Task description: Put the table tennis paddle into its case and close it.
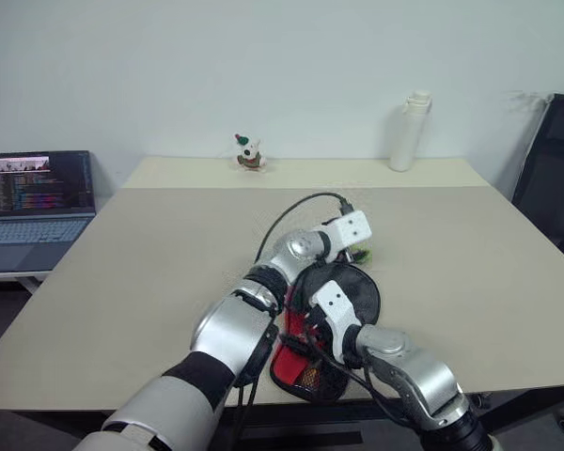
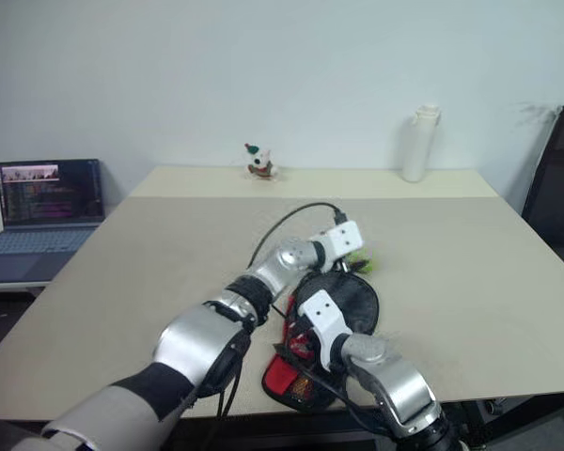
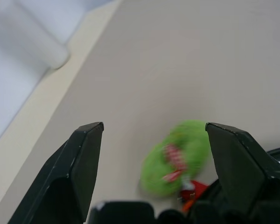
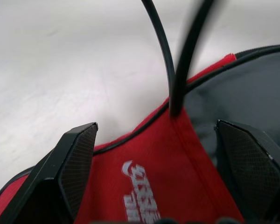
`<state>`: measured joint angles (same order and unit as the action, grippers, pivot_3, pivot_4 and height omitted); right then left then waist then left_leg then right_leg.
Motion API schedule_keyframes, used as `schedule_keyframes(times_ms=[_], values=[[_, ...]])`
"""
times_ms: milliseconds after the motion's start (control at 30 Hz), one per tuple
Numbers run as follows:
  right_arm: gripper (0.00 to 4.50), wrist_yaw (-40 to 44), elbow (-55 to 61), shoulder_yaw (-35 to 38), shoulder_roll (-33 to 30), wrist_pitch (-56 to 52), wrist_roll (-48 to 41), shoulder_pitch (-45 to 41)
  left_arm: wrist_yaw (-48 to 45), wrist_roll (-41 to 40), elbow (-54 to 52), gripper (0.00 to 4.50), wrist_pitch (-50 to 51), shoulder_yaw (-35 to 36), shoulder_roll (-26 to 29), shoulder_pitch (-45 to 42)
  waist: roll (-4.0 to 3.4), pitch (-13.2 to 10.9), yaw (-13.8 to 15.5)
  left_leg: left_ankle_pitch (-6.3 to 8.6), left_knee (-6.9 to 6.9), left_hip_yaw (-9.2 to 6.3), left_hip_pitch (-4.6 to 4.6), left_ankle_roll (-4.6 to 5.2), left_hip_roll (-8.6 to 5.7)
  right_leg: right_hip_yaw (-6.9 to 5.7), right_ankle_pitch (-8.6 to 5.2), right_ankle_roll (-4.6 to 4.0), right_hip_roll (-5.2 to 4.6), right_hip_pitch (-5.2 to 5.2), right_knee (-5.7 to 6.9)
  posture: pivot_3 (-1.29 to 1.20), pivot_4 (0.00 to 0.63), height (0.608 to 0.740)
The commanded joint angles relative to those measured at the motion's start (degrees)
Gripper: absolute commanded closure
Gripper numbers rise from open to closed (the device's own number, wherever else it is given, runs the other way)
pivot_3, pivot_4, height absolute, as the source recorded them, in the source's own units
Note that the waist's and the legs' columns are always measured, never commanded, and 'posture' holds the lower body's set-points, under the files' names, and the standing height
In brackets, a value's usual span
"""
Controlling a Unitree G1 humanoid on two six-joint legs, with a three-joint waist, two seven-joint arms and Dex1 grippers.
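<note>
The right hand [image 4: 154,186] is nearest the head camera, hovering low over the case [image 1: 343,310] with its fingers spread wide and nothing between them. The case lies flat on the worktop [image 1: 150,272] near its front edge, red panel toward the robot, black part beyond. The left hand [image 3: 151,172] reaches past the far end of the case, its fingers also apart and empty, pointing at a fuzzy green thing [image 3: 179,156] that sits just beyond the case.

I cannot see the table tennis paddle; it may be inside the case or hidden under the arms.

The case looks soft and light, a limp fabric pouch that would likely fold or slide if pushed at one end. I judge it best pinned on the red panel with one hand while the other takes the zipper rim or pull.

The right wrist view shows the white logo [image 4: 142,193] on the red panel and the black piping, which the head views hide behind the arm. The head views place the case on the worktop, well short of the white bottle [image 1: 409,132] and the small figurine [image 1: 249,153] at the far edge.
</note>
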<state>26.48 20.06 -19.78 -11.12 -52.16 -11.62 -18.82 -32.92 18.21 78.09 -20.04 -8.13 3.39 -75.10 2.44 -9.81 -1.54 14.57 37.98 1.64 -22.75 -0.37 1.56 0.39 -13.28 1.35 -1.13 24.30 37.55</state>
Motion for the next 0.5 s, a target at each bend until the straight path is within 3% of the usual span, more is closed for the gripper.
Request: schedule_keyframes(times_ms=[33,267,400,500], values=[[0.00,2.8,6.9,6.3,-2.3,-2.9,-5.5,0.6,-7.2,-7.7,-3.6,0.70,-1.0,6.2,4.9,2.0,-0.02,0.0,-0.2,0.00,0.00,-0.02,0.00,0.00,0.02,0.01,0.00,0.00,0.00,0.01,0.00,0.00,0.150,0.740],[0.00,2.4,11.3,21.8,-4.9,-6.8,-14.1,-2.4,-31.7,-22.9,-13.1,0.70,9.8,15.7,14.4,11.0,-0.07,-0.1,-0.3,0.00,-0.02,-0.06,-0.05,0.00,0.05,-0.03,0.01,-0.02,0.03,0.09,0.07,0.00,0.150,0.740],[0.00,-1.9,3.4,26.2,-6.6,-4.3,-11.1,-5.2,-42.0,-28.2,-30.9,0.70,20.9,14.9,21.1,22.3,-0.09,-0.1,-0.4,0.00,-0.01,-0.06,-0.05,0.00,0.10,0.02,0.03,-0.08,-0.01,0.09,0.07,0.00,0.150,0.740],[0.00,-4.9,-4.4,27.0,-6.3,-1.5,-8.8,-6.8,-43.1,-30.9,-43.9,0.70,28.5,14.5,24.9,29.2,-0.10,-0.1,-0.3,0.00,-0.02,-0.04,-0.02,0.00,0.14,0.14,0.17,-0.31,-0.04,0.10,0.08,0.00,0.150,0.740]])
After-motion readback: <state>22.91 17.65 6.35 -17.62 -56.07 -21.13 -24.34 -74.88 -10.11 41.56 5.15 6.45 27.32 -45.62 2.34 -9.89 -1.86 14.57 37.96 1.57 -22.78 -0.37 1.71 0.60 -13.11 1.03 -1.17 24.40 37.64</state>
